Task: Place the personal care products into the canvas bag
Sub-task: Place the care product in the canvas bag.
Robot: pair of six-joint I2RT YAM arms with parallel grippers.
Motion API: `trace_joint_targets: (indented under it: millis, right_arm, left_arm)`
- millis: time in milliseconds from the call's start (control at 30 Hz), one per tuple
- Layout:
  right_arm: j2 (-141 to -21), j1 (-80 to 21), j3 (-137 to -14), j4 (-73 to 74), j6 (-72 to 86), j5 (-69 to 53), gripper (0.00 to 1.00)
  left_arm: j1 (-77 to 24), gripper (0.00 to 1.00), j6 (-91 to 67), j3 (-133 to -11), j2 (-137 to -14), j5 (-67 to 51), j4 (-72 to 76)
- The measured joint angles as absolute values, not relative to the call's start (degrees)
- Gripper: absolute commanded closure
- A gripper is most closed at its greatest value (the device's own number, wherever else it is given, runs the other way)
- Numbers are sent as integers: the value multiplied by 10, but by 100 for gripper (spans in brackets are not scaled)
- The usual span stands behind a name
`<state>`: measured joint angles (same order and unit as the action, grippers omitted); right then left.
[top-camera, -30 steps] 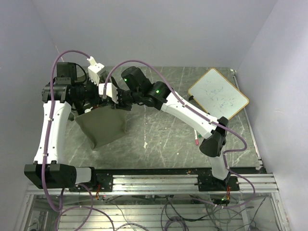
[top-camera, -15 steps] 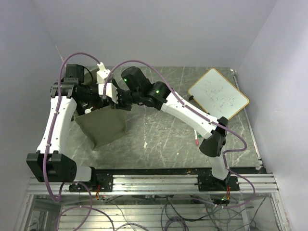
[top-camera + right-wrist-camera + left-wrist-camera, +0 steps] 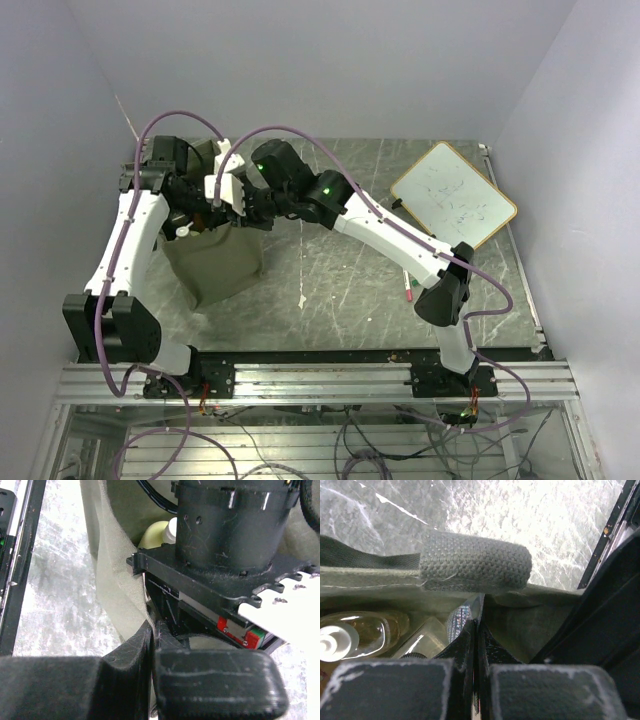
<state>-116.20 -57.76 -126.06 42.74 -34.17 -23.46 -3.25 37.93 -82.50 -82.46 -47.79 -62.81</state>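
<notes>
An amber plastic bottle (image 3: 367, 627) and a pale yellow bottle (image 3: 154, 534) lie inside the upright olive-green canvas bag (image 3: 215, 268). None shows on the bench (image 3: 340, 290), but packing is still going on. The left tool (image 3: 476, 626) is closed at the bag's rim, and the right tool (image 3: 152, 628) pinches its cloth.

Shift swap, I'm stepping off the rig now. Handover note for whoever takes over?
Left gripper: shut, tips just inside the canvas bag rim. It holds a thin clear packet.
Right gripper: shut on the edge of the bag's wall.
Bottles: an amber bottle and a pale yellow-green bottle are inside the bag. Another shows partly beside the amber one.
Done: no bottle shows on the table in the top view.
Left: the full count inside cannot be confirmed. Put the packet in the bag, check the count, then probably release the bag and pull both arms back.
</notes>
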Motion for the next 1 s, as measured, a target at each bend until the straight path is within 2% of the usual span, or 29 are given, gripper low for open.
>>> trace_joint_targets:
  millis: [567,1000]
  right_arm:
    - [-1162,-579,-1259,423,-346,-235,100]
    - [-1142,-577,-1223,405,-365,-243,100]
  left_arm:
    - [-39,93,529,-845,-837,-494,-701]
    - [-29,93,525,-850,-837,-514,-704]
